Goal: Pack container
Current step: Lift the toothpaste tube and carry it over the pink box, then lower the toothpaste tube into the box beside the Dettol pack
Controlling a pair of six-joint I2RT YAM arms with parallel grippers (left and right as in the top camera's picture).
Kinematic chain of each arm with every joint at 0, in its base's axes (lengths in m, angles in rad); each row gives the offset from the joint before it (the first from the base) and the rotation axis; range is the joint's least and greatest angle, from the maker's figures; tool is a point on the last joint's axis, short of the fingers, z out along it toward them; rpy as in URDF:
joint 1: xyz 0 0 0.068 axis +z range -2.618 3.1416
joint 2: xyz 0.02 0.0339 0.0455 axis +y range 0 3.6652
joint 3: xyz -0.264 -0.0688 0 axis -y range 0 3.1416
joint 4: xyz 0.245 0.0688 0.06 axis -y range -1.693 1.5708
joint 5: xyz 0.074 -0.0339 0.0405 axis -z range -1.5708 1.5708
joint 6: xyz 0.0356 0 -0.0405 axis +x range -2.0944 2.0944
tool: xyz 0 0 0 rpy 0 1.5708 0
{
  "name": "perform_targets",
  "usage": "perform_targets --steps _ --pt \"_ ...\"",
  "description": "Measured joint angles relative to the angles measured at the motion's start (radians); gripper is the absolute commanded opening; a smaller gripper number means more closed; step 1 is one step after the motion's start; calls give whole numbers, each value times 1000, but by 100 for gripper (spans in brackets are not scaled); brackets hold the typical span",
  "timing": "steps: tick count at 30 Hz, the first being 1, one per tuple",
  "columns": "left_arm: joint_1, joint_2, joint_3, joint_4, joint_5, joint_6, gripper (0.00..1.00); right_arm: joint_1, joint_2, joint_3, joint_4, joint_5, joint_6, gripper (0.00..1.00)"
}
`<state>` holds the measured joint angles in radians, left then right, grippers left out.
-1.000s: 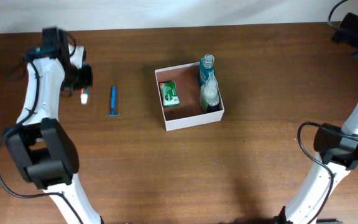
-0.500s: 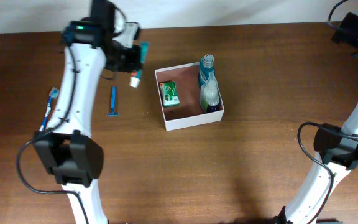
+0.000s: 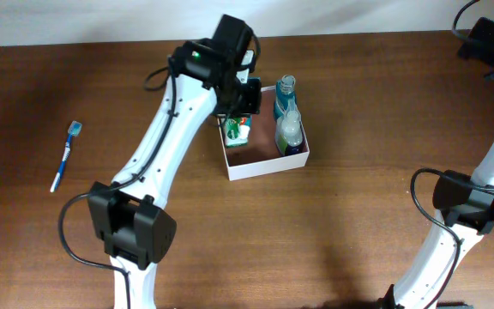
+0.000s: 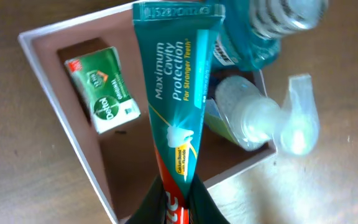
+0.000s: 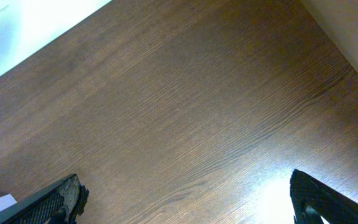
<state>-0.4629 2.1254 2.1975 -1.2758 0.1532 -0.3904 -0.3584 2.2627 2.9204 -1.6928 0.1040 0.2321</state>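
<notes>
Two lines of print run down the teal toothpaste tube (image 4: 176, 93): "Maximum Cavity Protection" and "For Stronger Teeth". The left gripper (image 4: 178, 202) pinches its red end, with the crimped end pointing away from the fingers, over the container (image 3: 268, 166), which sits mid-bench toward the far edge. Inside lie a green soap packet (image 4: 103, 99) whose brand reads "Dettol", a blue bottle (image 4: 260, 37) and a clear pump bottle (image 4: 253, 118). A toothbrush (image 3: 65, 156) lies near the left edge. The right gripper (image 5: 188, 199), fingers spread wide, is over bare wood at the far right corner.
</notes>
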Motion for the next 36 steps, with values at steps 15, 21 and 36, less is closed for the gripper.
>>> perform_targets --steps 15,21,36 --pt "-36 204 -1 14 -57 -278 7 0 0 0 0 0 0 98" --pt "-36 223 -2 65 -60 -289 10 0 0 0 0 0 0 98" --pt "-36 299 -1 92 -102 -292 10 0 0 0 0 0 1 98"
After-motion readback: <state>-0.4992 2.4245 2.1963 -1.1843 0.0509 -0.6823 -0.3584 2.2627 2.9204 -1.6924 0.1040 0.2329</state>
